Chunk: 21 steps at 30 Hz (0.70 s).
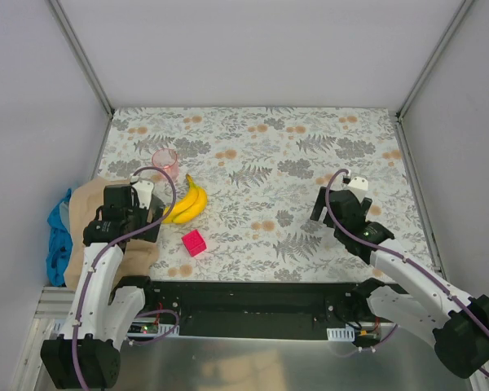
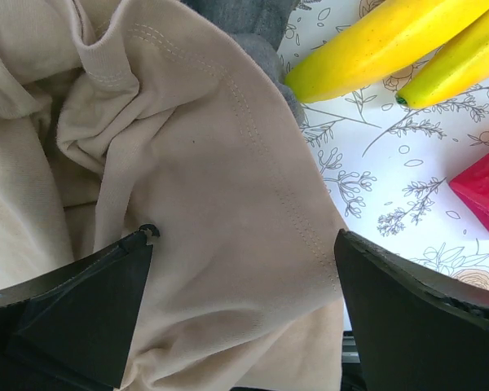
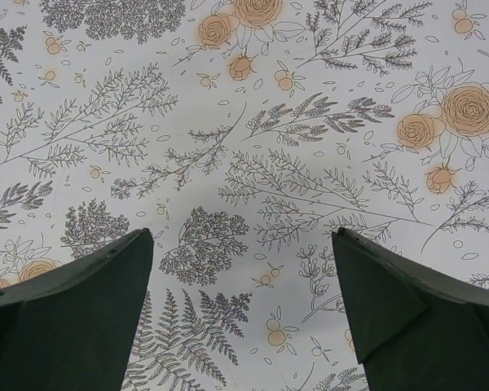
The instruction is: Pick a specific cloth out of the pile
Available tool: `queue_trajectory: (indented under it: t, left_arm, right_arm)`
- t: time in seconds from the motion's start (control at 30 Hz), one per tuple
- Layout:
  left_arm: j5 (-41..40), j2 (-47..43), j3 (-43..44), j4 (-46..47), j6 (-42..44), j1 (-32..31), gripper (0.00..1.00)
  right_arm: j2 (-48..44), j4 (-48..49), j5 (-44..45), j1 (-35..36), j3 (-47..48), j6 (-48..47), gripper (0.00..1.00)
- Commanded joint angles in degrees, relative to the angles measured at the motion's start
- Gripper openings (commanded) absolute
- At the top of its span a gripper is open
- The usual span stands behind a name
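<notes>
The pile (image 1: 85, 220) lies at the table's left edge, with tan beige cloth (image 1: 90, 204) over most of it and bright blue cloth (image 1: 59, 236) at its far left. In the left wrist view the tan cloth (image 2: 187, 204) fills the left and middle of the frame, and only a small edge of the dark grey-green cloth (image 2: 253, 28) shows from under it at the top. In the top view my left arm hides that cloth. My left gripper (image 1: 138, 218) hangs open just over the tan cloth (image 2: 244, 269), jaws wide and empty. My right gripper (image 1: 322, 213) is open over bare table (image 3: 243, 269), far from the pile.
A banana bunch (image 1: 189, 204) lies just right of the pile and also shows in the left wrist view (image 2: 391, 41). A red block (image 1: 194, 242) sits in front of it (image 2: 485, 195). A pink cup (image 1: 165, 161) stands behind. White walls enclose the floral table (image 1: 310, 147).
</notes>
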Motion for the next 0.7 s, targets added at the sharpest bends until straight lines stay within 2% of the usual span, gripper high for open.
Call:
queue_trajectory:
  t: [0.0, 0.1, 0.2, 0.27, 0.37, 0.47, 0.53, 0.57, 0.63, 0.67]
  left_arm:
    - [-0.1, -0.2, 1.2, -1.2, 1.1, 0.0, 0.99]
    - [1.0, 0.9, 9.3, -13.3, 6.6, 0.0, 0.99]
    - [-5.4, 3.6, 16.7, -20.7, 7.5, 0.1, 0.99]
    - [-8.7, 6.8, 16.2, -22.5, 8.6, 0.1, 0.99]
    - [-12.9, 13.2, 11.0, -21.4, 10.5, 0.1, 0.99]
    - [-17.2, 17.8, 6.8, -15.6, 11.5, 0.9, 0.99]
    - [-18.4, 19.0, 5.8, -11.6, 12.3, 2.5, 0.97]
    - [-18.5, 20.1, 6.2, -10.8, 12.3, 3.2, 0.86]
    - [-18.8, 21.0, 8.3, -10.6, 11.7, 4.4, 0.47]
    - [-18.9, 20.5, 9.3, -10.5, 11.7, 4.8, 0.23]
  right_arm:
    - [-0.7, 1.4, 0.1, -0.2, 0.1, -0.8, 0.99]
    - [-0.4, 0.5, -2.0, -0.2, 0.8, -1.6, 0.99]
    - [0.0, -0.2, -3.6, -0.3, 1.8, -2.1, 0.99]
    - [0.6, 0.0, -4.7, -0.2, 2.1, -1.2, 0.99]
    - [2.0, 1.0, -9.1, -0.3, 3.2, 0.7, 0.99]
    - [4.3, 2.3, -16.7, 0.3, 6.0, 2.7, 0.99]
    - [6.1, 3.2, -17.8, 3.5, 8.7, 2.2, 0.99]
    - [7.2, 3.4, -16.8, 6.0, 10.2, 1.4, 0.99]
    - [10.2, 3.4, -15.4, 10.8, 14.4, -0.7, 0.99]
    - [11.8, 3.4, -15.9, 13.2, 17.8, -1.5, 0.99]
